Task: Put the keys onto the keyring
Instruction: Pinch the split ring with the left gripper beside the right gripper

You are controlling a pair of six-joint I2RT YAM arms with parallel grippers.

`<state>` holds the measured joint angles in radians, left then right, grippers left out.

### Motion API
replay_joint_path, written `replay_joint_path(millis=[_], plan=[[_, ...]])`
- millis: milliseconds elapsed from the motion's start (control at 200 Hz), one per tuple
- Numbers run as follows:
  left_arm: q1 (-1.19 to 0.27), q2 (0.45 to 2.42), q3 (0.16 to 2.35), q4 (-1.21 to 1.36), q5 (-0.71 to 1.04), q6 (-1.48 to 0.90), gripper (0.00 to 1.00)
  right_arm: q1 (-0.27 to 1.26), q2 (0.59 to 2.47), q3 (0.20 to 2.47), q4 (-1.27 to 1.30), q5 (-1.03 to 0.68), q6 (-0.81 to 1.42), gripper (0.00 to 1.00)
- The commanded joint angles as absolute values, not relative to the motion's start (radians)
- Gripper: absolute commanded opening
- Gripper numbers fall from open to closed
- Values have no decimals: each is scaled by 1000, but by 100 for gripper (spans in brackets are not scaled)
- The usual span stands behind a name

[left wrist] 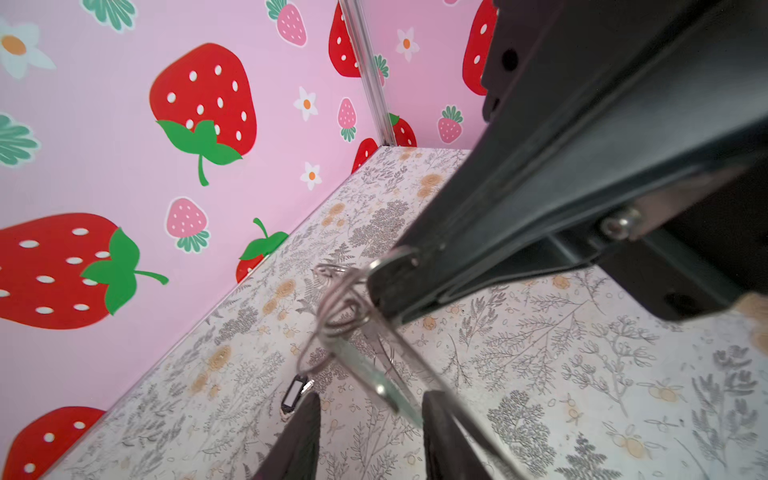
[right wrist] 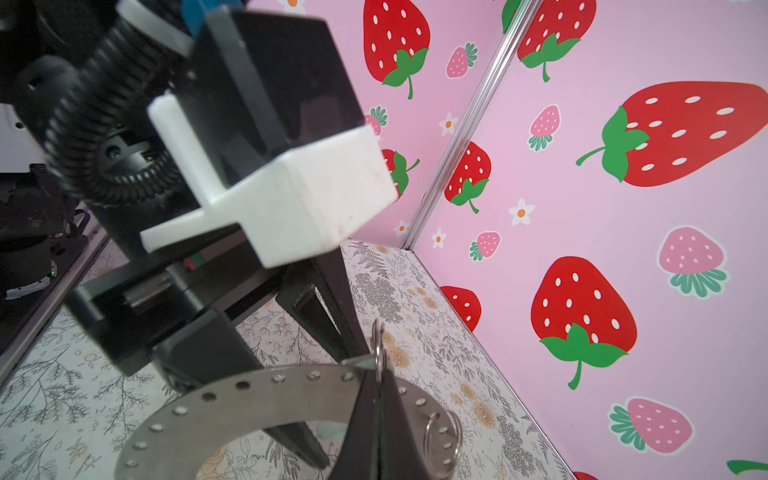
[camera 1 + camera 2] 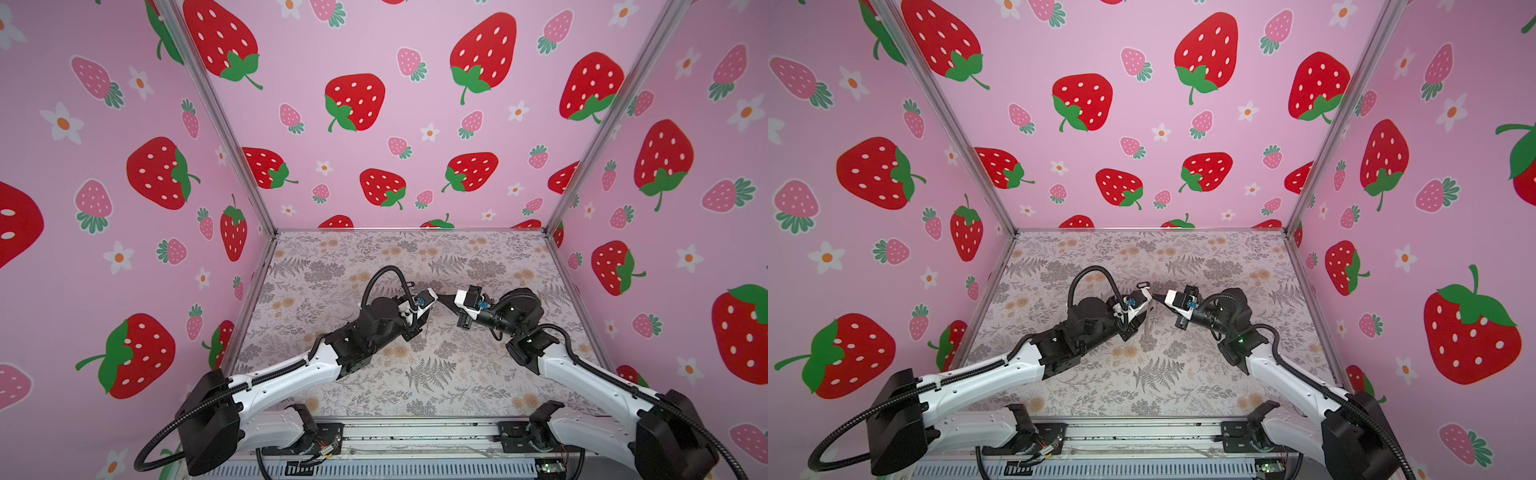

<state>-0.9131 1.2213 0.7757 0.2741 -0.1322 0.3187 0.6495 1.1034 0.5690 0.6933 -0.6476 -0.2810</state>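
Shows 1 keyring pinched at its rim in the clenched right gripper, edge-on inside the released left gripper. Shows 1 oval tag on the table.

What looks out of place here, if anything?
A small black-rimmed white oval tag lies loose on the floral table, apart from the flat silvery metal ring with rim holes that the right gripper pinches. It stands out only because it is not attached.

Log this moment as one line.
right gripper: jaws shut on keyring | left gripper: jaws open astride keyring | tag: on table
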Motion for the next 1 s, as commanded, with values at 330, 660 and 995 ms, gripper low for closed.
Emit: replay_joint_path(millis=[330, 660, 995], plan=[[-960, 1250, 799, 380, -235, 325, 27, 643, 1076, 537, 797, -568, -177, 0], [-960, 1275, 820, 400, -271, 308, 15, 644, 1092, 543, 840, -554, -81, 0], [-960, 1258, 811, 457, -279, 279, 26, 646, 1104, 551, 839, -521, -38, 0]])
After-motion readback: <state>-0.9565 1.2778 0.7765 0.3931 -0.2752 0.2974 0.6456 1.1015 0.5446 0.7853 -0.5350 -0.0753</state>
